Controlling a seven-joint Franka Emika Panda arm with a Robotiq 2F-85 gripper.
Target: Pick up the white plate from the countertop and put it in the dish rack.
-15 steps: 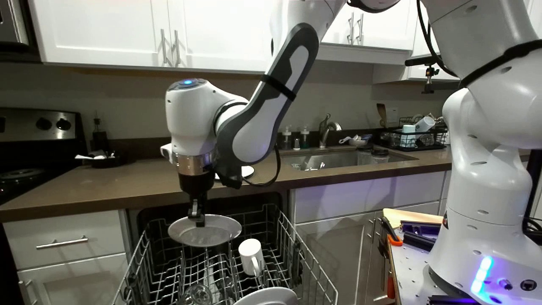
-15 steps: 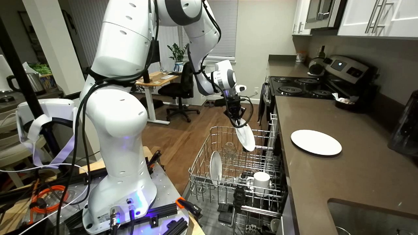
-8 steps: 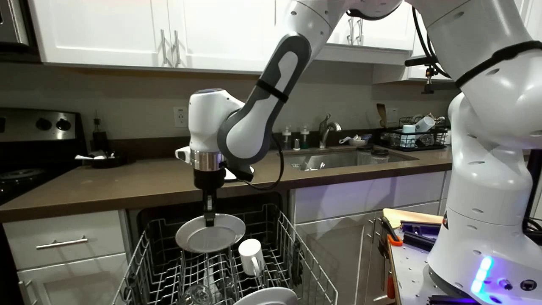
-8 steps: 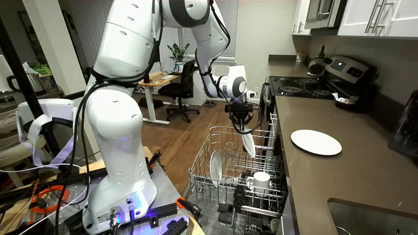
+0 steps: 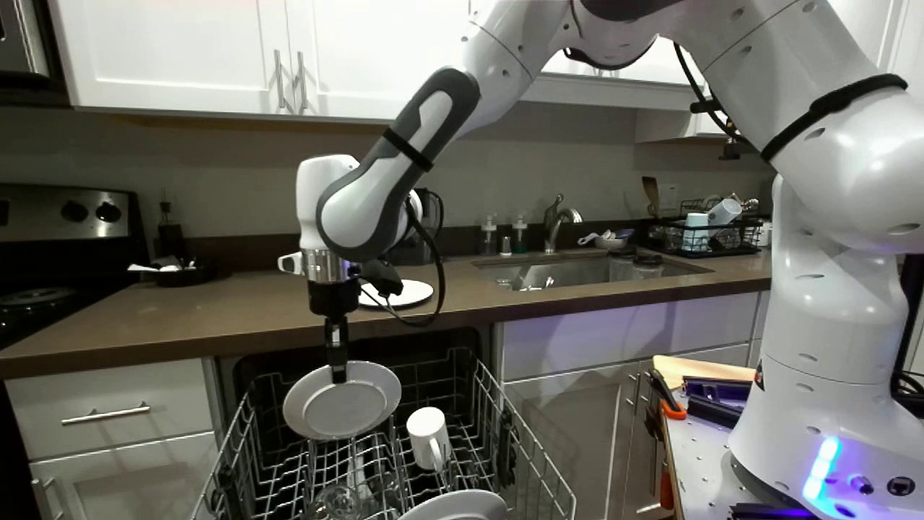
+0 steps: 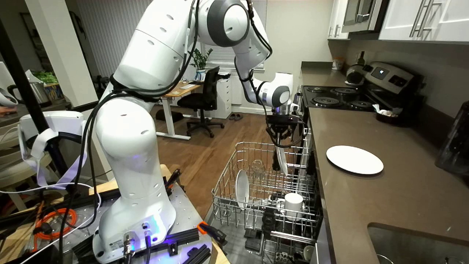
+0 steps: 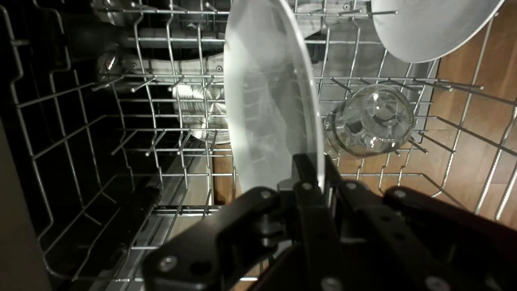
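Now the gripper pinches the white plate by its edge, holding it steeply tilted over the dish rack.

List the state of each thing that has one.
Held white plate: gripped, steeply tilted
Gripper: shut on that plate
Dish rack: pulled out, partly loaded
Rack plate: standing on edge
Countertop plate: lying flat
White mug: in the rack
Clear glass: in the rack
Upper cabinet doors: closed
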